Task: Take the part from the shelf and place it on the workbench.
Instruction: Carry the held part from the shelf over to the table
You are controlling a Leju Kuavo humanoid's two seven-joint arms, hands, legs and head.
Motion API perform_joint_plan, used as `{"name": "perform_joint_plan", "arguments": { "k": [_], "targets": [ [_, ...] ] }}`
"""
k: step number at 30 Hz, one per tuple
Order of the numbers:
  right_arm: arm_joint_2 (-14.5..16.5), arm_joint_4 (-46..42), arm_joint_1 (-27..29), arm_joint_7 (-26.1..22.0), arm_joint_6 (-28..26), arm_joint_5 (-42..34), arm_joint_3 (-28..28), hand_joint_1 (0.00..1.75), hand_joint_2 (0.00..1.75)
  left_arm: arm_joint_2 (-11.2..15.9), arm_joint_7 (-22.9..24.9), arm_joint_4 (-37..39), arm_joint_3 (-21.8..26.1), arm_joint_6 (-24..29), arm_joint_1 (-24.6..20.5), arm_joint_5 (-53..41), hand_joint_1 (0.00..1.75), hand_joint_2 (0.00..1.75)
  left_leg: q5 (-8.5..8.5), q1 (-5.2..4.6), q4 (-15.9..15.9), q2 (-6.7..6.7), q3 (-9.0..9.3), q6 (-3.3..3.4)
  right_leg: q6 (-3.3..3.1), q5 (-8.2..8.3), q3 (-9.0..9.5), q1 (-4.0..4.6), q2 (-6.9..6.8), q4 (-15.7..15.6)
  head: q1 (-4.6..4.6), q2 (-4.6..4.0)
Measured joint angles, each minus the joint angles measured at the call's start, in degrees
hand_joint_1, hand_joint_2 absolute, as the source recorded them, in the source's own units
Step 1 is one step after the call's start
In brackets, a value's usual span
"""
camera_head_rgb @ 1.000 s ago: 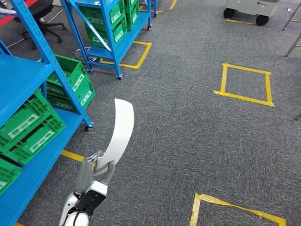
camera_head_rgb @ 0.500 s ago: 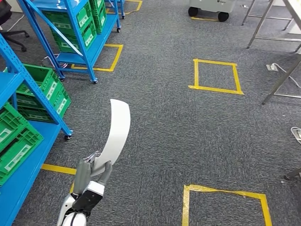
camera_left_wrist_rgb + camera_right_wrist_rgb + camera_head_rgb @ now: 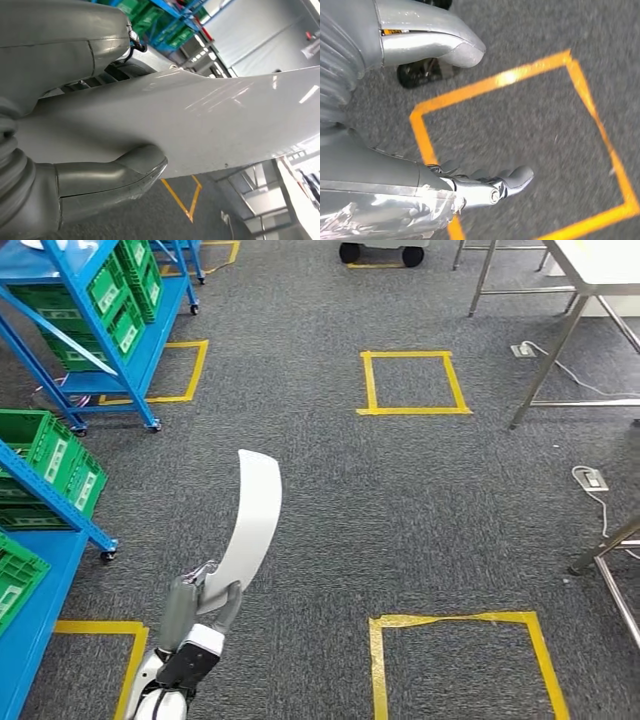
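Observation:
The part (image 3: pixel 253 520) is a long, curved white panel. My left hand (image 3: pixel 198 608) grips its lower end and holds it upright over the grey carpet at the lower left of the head view. Up close in the left wrist view, the panel (image 3: pixel 211 120) lies between my thumb (image 3: pixel 113 172) and the fingers above it. My right hand (image 3: pixel 433 115) hangs over the floor with its fingers apart and nothing in it. The workbench (image 3: pixel 596 265) stands at the far right, a pale top on metal legs.
Blue shelving (image 3: pixel 45 570) with green crates (image 3: pixel 53 455) stands along the left. A second blue rack (image 3: pixel 98 300) stands behind it. Yellow tape squares (image 3: pixel 411 380) mark the carpet. A cable and socket (image 3: pixel 592 480) lie near a metal leg (image 3: pixel 604 545) at the right. A wheeled cart (image 3: pixel 381 250) stands far back.
The whole scene has slid left as I turn right: the shelves have moved toward the left edge and the workbench has come into view. My left hand still holds the panel the same way.

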Motion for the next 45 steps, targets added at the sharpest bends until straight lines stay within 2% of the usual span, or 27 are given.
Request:
{"name": "perform_joint_plan", "arguments": {
  "k": [2,3,4,5,7,9,11,13,14,16,18,20,21,22,24,26,28,30,32,34,36,38,40,42,43,44,45],
  "targets": [
    [-0.1,0.0,-0.1,0.0,0.0,0.1,-0.2,0.0,1.75,0.0,-0.2,0.0,0.0,0.0,0.1,0.0,1.75,1.75,-3.69,0.05,6.6,-2.71,-3.13,-0.1,-0.54,0.15,-0.07,0.02,1.27,-0.1,-0.19,0.01],
    [-0.1,0.0,-0.1,0.0,0.0,0.1,-0.2,0.0,1.75,0.1,-0.2,0.0,0.0,0.0,0.1,0.0,1.75,1.75,-5.41,0.01,10.7,-3.33,-5.21,-0.03,-0.71,0.17,-0.15,0.12,1.98,-0.1,-0.22,0.0],
    [-0.1,0.0,-0.2,0.1,0.0,0.2,-0.3,0.0,1.75,0.1,-0.2,0.0,0.0,0.0,0.2,0.0,1.75,1.75,-6.24,-0.04,13.7,-3.58,-6.87,0.07,-0.8,0.18,-0.19,0.22,2.73,-0.1,-0.24,0.0],
    [-0.1,0.0,-0.2,0.1,0.0,0.2,-0.4,0.0,1.75,0.1,-0.2,0.0,0.0,0.0,0.2,0.1,1.75,1.75,-5.84,-0.08,14.8,-3.7,-7.68,0.22,-0.83,0.19,-0.19,0.3,3.54,-0.1,-0.24,0.0],
    [-0.1,0.1,-0.2,0.1,0.0,0.4,-0.4,0.0,1.75,0.2,-0.3,0.0,0.0,-0.1,0.2,0.1,1.75,1.75,-1.96,-0.12,10.4,-4.26,-6.14,0.7,-0.78,0.23,-0.06,0.39,5.19,-0.1,-0.24,0.0],
    [-0.1,0.3,-0.2,0.1,0.0,0.7,-0.5,0.0,1.75,0.1,-0.6,0.0,0.0,-0.1,0.2,0.2,1.75,1.75,1.91,-0.03,2.7,-6.37,-2.92,1.22,-0.53,0.27,-0.15,0.42,6.66,0.1,-0.23,0.0],
    [-0.1,0.5,-0.2,0.1,-0.1,1.0,-0.5,0.0,1.75,0.1,-0.9,0.0,0.0,-0.1,0.2,0.4,1.75,1.75,2.84,-0.05,-0.9,-7.76,-1.5,1.41,0.05,0.46,-0.67,0.29,7.79,0.2,-0.2,0.0],
    [-0.2,0.6,0.0,0.2,-0.1,1.3,-0.7,0.0,1.75,0.1,-1.2,0.0,-0.1,-0.1,0.1,0.4,1.75,1.75,2.91,-0.13,-1.4,-7.0,-1.42,1.72,0.79,0.71,-1.21,0.02,8.72,0.0,-0.21,0.0],
    [-0.3,0.8,0.1,0.3,-0.2,1.5,-0.7,0.0,1.75,0.0,-1.3,0.0,-0.1,-0.1,0.0,0.5,1.75,1.75,3.06,-0.09,-1.7,-6.45,-1.28,2.02,1.09,0.52,-1.52,0.03,8.29,0.3,-0.17,0.0],
    [-0.5,1.2,0.1,0.5,-0.5,1.9,-0.9,0.0,1.75,-0.2,-1.8,0.0,-0.2,-0.1,-0.2,0.5,1.75,1.75,3.24,0.09,-2.2,-5.2,-0.95,2.59,1.6,-1.4,-3.35,0.24,5.51,3.6,0.19,0.0],
    [-0.6,1.6,-0.2,0.7,-0.7,2.4,-0.9,0.0,1.75,-0.3,-2.3,-0.1,-0.3,-0.2,-0.3,0.5,1.75,1.75,3.11,-0.04,-2.2,-3.8,-0.8,2.85,2.08,-5.0,-7.22,0.23,2.44,11.4,0.48,0.0],
    [-0.8,2.0,-0.3,0.9,-0.9,2.8,-0.9,0.0,1.75,-0.3,-2.8,-0.1,-0.3,-0.2,-0.4,0.5,1.75,1.75,2.9,-0.05,-2.2,-2.31,-0.65,2.82,2.51,-6.53,-10.08,-0.09,1.53,17.0,0.46,0.01],
    [-1.0,2.2,-0.3,1.0,-1.0,3.1,-0.9,0.0,1.75,-0.3,-3.0,-0.2,-0.4,-0.2,-0.6,0.4,1.75,1.75,2.72,0.01,-2.2,-1.65,-0.48,2.67,2.73,-5.58,-9.73,-0.3,1.33,16.4,0.46,0.0],
    [-1.2,2.5,-0.2,1.2,-1.1,3.4,-0.9,0.0,1.75,-0.4,-3.3,-0.2,-0.4,-0.2,-0.8,0.2,1.75,1.75,2.51,0.11,-2.1,-1.06,-0.22,2.45,2.98,-3.78,-8.15,-0.53,0.94,13.5,0.47,0.0],
    [-1.6,3.1,-0.4,1.4,-1.5,4.1,-0.9,0.0,1.75,-0.5,-3.6,-0.5,-0.6,-0.2,-1.7,-0.6,1.75,1.75,1.88,0.09,-1.9,-0.07,0.39,1.69,3.43,-0.43,-3.48,-0.78,-0.96,5.2,0.54,0.01],
    [-2.0,4.0,-0.7,1.7,-2.0,4.6,-0.9,0.0,1.75,-0.5,-3.5,-1.1,-1.2,-0.9,-3.1,-1.6,1.75,1.75,1.46,-0.19,-1.7,0.6,0.68,1.02,2.81,0.46,-1.16,-0.65,-1.91,1.1,0.49,0.0],
    [-2.5,5.0,-0.9,1.9,-2.5,5.1,-0.8,0.0,1.75,-0.5,-2.8,-1.8,-2.1,-2.7,-4.9,-2.7,1.75,1.75,1.36,-0.19,-1.8,1.25,0.75,0.62,1.53,0.28,-1.35,-0.4,-0.89,1.1,0.37,0.0],
    [-2.9,5.7,-0.9,2.0,-2.8,5.4,-0.8,0.0,1.75,-0.5,-2.2,-2.4,-3.2,-4.8,-6.7,-3.3,1.75,1.75,0.46,0.13,-1.0,0.48,0.54,0.2,0.59,0.16,-1.43,-0.31,0.21,1.0,0.3,0.0],
    [-3.2,6.3,-1.0,2.1,-3.1,5.7,-0.8,0.0,1.75,-0.4,-2.1,-3.0,-4.1,-6.2,-8.1,-3.6,1.75,1.75,-2.36,0.2,4.2,-1.82,-1.92,0.12,-0.19,0.02,-1.29,-0.28,1.39,0.9,0.09,-0.01],
    [-3.3,6.9,-1.2,2.1,-3.2,5.9,-0.8,0.0,1.75,-0.4,-2.1,-3.2,-4.6,-7.0,-8.8,-3.6,1.75,1.75,-5.28,-0.02,12.6,-3.24,-6.61,0.51,-0.77,-0.27,-1.13,-0.03,2.87,0.9,-0.1,0.0],
    [-3.4,7.4,-1.3,2.3,-3.3,6.1,-0.8,0.0,1.75,-0.3,-2.0,-3.3,-5.0,-7.6,-9.2,-3.7,1.75,1.75,-4.56,-0.31,16.1,-3.7,-9.41,1.22,-1.11,-0.67,-0.66,0.3,4.61,0.9,-0.16,0.0],
    [-3.5,8.0,-1.2,2.6,-3.5,6.2,-0.8,0.0,1.75,-0.3,-2.0,-3.5,-5.5,-8.2,-9.6,-3.8,1.75,1.75,0.18,-0.79,11.1,-4.54,-8.11,2.13,-1.17,-1.16,0.16,0.46,6.23,0.9,-0.15,0.0],
    [-3.5,8.6,-1.3,3.0,-3.6,6.4,-0.8,0.0,1.75,-0.3,-1.9,-3.7,-5.9,-8.8,-10.2,-3.8,1.75,1.75,3.94,-1.19,3.3,-6.79,-5.33,2.81,-0.9,-1.72,0.76,0.54,7.7,0.9,-0.19,0.0],
    [-3.5,9.1,-1.3,3.4,-3.7,6.6,-0.8,0.0,1.75,-0.3,-1.7,-3.9,-6.1,-9.2,-10.7,-3.8,1.75,1.75,4.05,-1.34,-1.2,-7.95,-3.7,2.82,-0.38,-1.98,0.94,0.55,8.95,0.8,-0.24,0.0],
    [-3.6,9.2,-1.1,3.4,-3.7,6.6,-0.8,0.0,1.75,-0.3,-1.6,-4.0,-6.2,-9.3,-10.9,-3.8,1.75,1.75,3.54,-1.32,-2.0,-7.56,-3.13,2.75,-0.14,-1.96,1.03,0.56,9.33,0.7,-0.27,0.0],
    [-3.7,9.3,-0.9,3.6,-3.8,6.6,-0.8,0.0,1.75,-0.4,-1.5,-4.0,-6.3,-9.3,-11.0,-3.8,1.75,1.75,3.37,-1.29,-2.3,-7.11,-2.6,2.8,0.06,-2.05,1.13,0.58,9.11,0.7,-0.26,0.0],
    [-3.8,9.4,-0.8,3.7,-3.8,6.7,-0.8,0.0,1.75,-0.4,-1.5,-4.0,-6.3,-9.4,-11.1,-3.8,1.75,1.75,3.16,-1.24,-2.6,-6.63,-1.89,3.02,0.26,-2.26,1.03,0.75,7.87,1.5,-0.21,0.0]
  ]
}}
